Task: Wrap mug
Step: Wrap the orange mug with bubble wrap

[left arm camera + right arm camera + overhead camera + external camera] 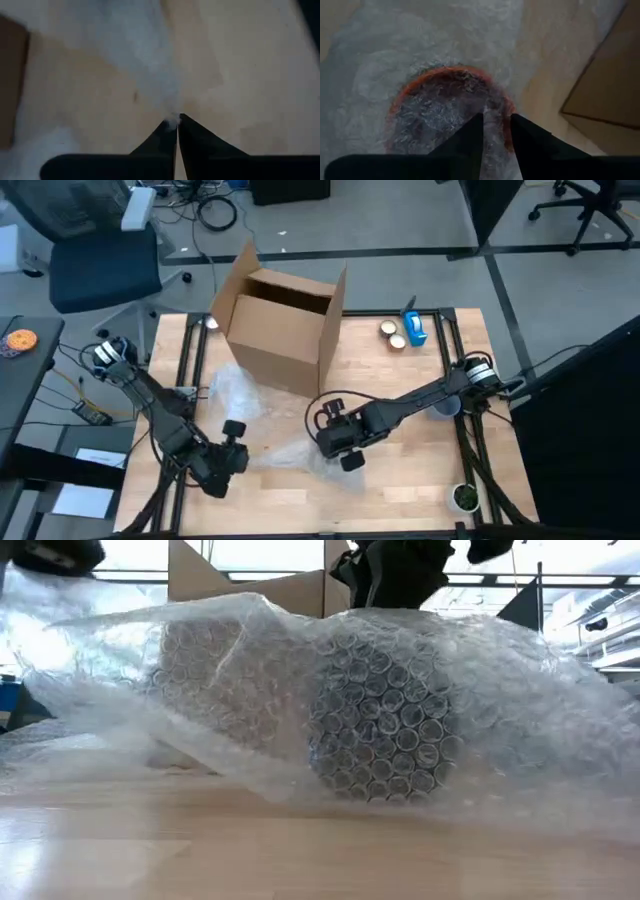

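A sheet of clear bubble wrap (265, 430) lies on the wooden table in front of the cardboard box. It is heaped over the mug (447, 117), whose orange rim and dark inside show through it in the right wrist view. In the low view the mug (385, 730) is a dark shape under the wrap (250, 690). My left gripper (232, 452) is at the wrap's left end, shut on it. My right gripper (342, 448) stands over the mug, partly open over the wrap there. My left gripper pinches a small bunched bit of the bubble wrap's edge (172, 120) between its two fingertips, slanting down at the table. The wrap runs away from the fingers across the table. My right gripper comes from above and holds its two fingers apart over the bubble wrap, right at the mug's rim (509, 117). One finger (472, 132) stands over the mug's inside and one (525, 135) outside. The mug stays under the wrap on the table.
An open cardboard box (285, 320) stands at the table's far middle. Two tape rolls (392, 333) and a blue dispenser (413, 328) lie at the far right. A small cup (463, 498) sits at the near right corner. Bare wood lies along the near edge.
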Motion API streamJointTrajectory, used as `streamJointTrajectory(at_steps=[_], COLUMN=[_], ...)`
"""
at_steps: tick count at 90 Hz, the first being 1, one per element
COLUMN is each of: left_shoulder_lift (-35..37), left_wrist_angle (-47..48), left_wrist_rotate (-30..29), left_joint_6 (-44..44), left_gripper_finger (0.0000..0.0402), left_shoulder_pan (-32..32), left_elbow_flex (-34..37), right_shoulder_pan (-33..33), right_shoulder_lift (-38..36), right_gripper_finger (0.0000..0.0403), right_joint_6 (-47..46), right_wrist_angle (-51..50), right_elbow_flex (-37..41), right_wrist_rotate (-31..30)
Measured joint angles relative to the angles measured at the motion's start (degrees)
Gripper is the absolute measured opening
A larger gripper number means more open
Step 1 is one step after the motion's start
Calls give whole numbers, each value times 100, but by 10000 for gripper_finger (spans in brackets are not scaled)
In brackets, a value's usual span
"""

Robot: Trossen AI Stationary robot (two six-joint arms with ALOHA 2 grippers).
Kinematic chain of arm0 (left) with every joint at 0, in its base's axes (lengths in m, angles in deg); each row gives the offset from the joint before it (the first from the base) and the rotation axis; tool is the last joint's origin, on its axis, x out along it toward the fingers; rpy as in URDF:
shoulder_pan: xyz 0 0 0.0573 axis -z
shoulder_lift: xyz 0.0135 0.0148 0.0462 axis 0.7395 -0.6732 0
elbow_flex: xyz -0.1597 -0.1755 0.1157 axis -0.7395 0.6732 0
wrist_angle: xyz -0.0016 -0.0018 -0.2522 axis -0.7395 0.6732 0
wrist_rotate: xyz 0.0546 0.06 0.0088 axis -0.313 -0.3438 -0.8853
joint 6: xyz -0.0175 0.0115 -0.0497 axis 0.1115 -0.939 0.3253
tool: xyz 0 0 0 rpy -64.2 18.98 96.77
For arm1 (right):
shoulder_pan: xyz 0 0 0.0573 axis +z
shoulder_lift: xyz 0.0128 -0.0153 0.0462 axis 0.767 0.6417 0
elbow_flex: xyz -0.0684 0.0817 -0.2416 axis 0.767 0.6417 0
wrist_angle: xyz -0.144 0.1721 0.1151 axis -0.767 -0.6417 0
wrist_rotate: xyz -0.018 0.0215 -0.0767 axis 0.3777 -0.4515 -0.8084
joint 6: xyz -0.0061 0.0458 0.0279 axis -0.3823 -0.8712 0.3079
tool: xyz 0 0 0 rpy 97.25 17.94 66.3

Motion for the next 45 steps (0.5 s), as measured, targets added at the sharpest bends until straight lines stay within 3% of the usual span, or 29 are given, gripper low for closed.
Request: streamJointTrajectory(at_steps=[16, 36, 45], left_shoulder_lift=[0, 0, 0], left_wrist_angle=[656, 196, -126], left_wrist_rotate=[370, 335, 123], left_joint_6=[893, 1143, 1141], left_gripper_finger=[0, 0, 0], left_shoulder_pan=[116, 493, 606], left_elbow_flex=[2, 2, 7], right_shoulder_pan=[0, 144, 368], right_shoulder_lift=[-2, -2, -2], right_gripper_finger=[75, 75, 75], right_joint_6=[41, -755, -1317], right_wrist_angle=[-61, -370, -147], right_elbow_flex=[-295, -729, -836], right_wrist_rotate=[-16, -135, 209])
